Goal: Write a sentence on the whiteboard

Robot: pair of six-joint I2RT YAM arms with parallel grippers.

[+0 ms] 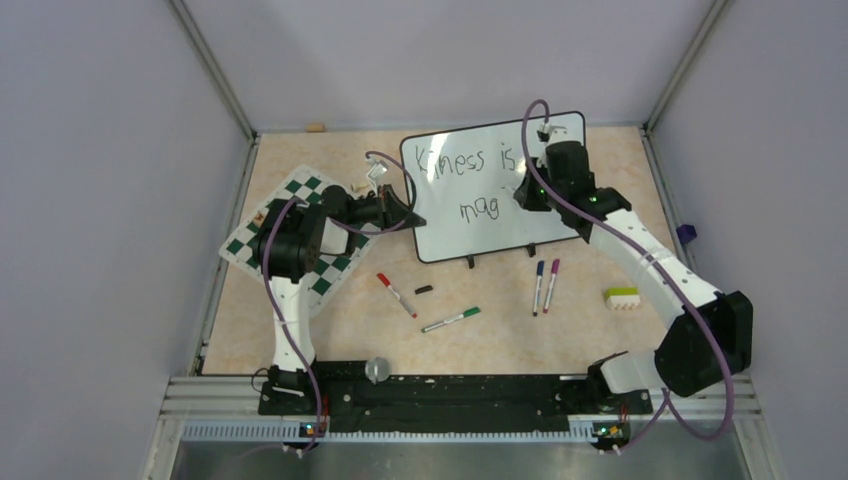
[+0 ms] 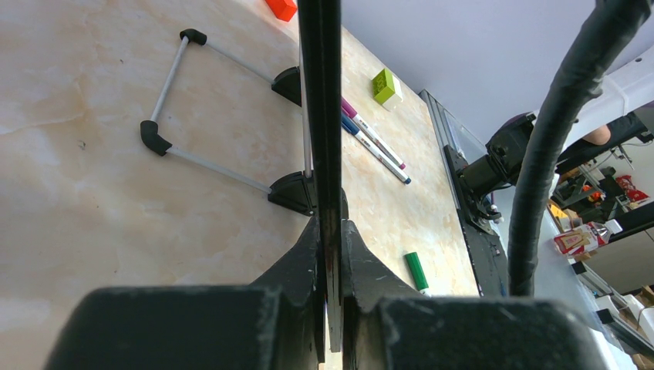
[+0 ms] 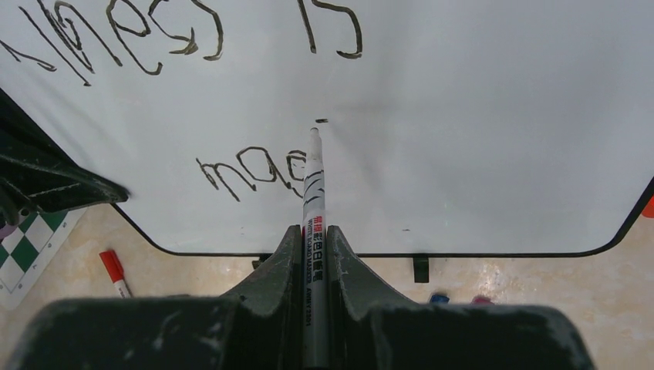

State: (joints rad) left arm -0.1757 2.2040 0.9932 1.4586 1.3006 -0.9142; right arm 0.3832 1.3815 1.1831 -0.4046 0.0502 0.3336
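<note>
While our left gripper (image 2: 330, 231) pinches the left edge of the whiteboard (image 1: 490, 232), we've got the right gripper (image 3: 312, 235) clamped shut on a marker (image 3: 312, 185), tip right at the board just past "mag". Whiteboard stands upright near the far edge of the table (image 1: 330, 335). The sentence (image 1: 470, 163) reads "Kiness is" on top, "mag" underneath. Can't tell if the tip's actually touching.

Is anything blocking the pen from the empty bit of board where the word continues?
Nothing visible. The marker in the right gripper has its tip at the whiteboard just past "mag", with bare surface beyond. The left gripper clamps the board's side edge.
</note>
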